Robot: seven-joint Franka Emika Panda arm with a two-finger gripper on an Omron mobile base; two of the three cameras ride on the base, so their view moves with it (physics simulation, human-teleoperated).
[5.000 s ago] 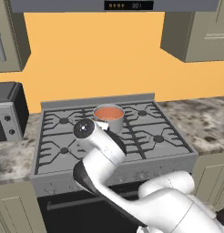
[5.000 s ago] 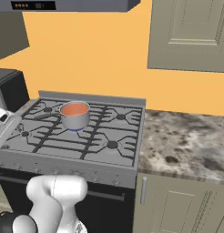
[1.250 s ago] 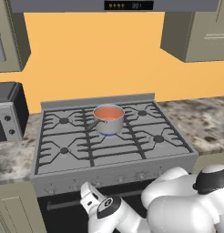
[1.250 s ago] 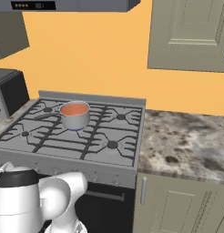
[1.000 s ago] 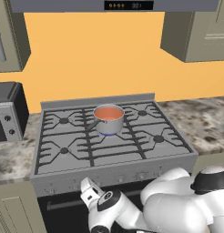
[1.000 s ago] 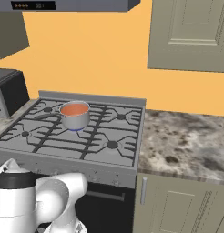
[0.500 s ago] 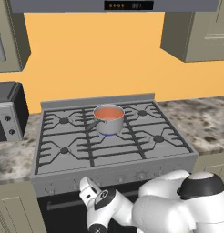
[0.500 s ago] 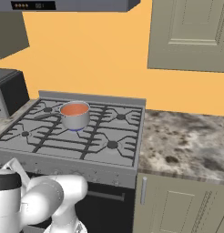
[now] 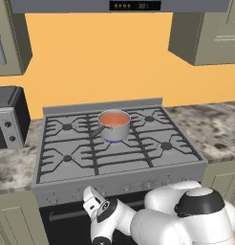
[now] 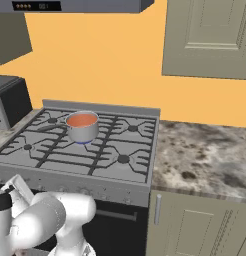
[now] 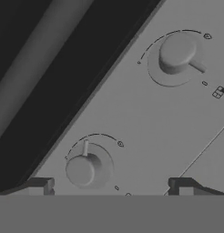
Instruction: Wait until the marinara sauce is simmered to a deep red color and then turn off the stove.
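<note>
Kitchen stove, steel saucepan holding orange-red marinara sauce

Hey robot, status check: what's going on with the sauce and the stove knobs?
Tool open, empty, close to front knobs. Marinara sauce orange-red in saucepan, blue flame beneath. Nothing between tool and knobs.

Kitchen interior, rendered: orange wall, olive-grey cabinetry.

Orange back wall; range hood with small display overhead; upper cabinets either side; speckled stone countertop on the right, base cabinet door with bar handle beneath; black-and-silver box appliance on the left counter.
</note>
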